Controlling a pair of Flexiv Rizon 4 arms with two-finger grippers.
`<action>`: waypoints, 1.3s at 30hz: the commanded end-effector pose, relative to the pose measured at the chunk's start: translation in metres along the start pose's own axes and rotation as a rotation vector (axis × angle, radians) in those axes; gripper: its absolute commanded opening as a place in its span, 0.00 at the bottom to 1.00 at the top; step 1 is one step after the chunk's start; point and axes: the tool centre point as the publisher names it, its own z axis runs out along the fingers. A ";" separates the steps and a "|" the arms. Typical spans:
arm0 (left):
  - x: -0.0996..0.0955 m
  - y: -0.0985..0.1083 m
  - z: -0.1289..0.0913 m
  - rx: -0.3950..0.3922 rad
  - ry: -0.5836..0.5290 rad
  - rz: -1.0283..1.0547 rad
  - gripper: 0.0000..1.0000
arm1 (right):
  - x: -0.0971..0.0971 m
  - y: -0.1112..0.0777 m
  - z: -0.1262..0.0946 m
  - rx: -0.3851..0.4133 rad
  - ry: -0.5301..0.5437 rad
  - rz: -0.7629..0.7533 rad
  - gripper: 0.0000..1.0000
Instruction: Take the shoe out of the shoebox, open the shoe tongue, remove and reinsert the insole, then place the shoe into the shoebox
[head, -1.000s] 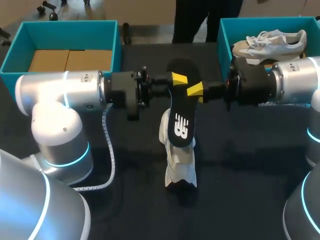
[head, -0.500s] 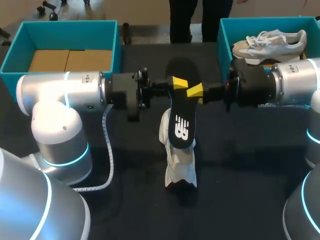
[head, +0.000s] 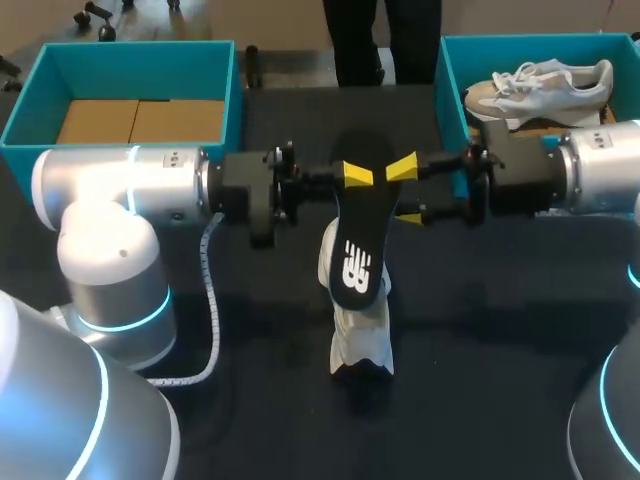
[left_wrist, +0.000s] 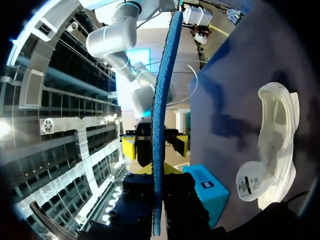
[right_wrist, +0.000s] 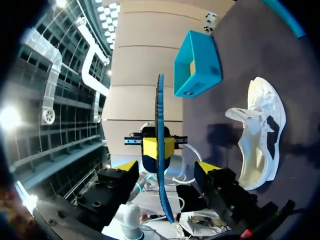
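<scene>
The dark worktop (head: 480, 330) carries 2 teal shoeboxes at its far corners. The left shoebox (head: 232, 90) shows only cardboard inside. The right shoebox (head: 445, 80) holds a second shoe (head: 540, 85).

Both arms lie nearly level and meet head-on over the middle of the worktop, left arm entering from the left, right arm from the right.

The white shoe (head: 360, 330) rests on the worktop directly under the meeting point. In the head view its long axis runs roughly in line with the insole.

The black insole (head: 355, 240) hangs above the shoe, nearly level, with its near end only slightly lower and well clear of the shoe. It appears edge-on in both wrist views.

The left end effector (head: 355, 178) is clamped on the insole's upper part. The right end effector (head: 406, 193) stands wide open, 1 finger on each side of the insole and neither touching it.

Judgement: the step in hand is reinsertion. The shoe opening lies straight below the left end effector, so the left arm is the one placed to feed the insole down along the shoe's long axis.
</scene>
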 end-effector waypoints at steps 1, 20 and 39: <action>0.002 -0.003 -0.005 0.016 0.016 -0.007 0.00 | 0.005 -0.009 -0.020 -0.024 -0.043 -0.008 1.00; 0.007 -0.007 -0.007 0.023 0.032 -0.051 0.00 | 0.001 -0.008 -0.051 -0.034 -0.194 -0.207 1.00; 0.007 -0.007 -0.007 0.023 0.032 -0.051 0.00 | 0.001 -0.008 -0.051 -0.034 -0.194 -0.207 1.00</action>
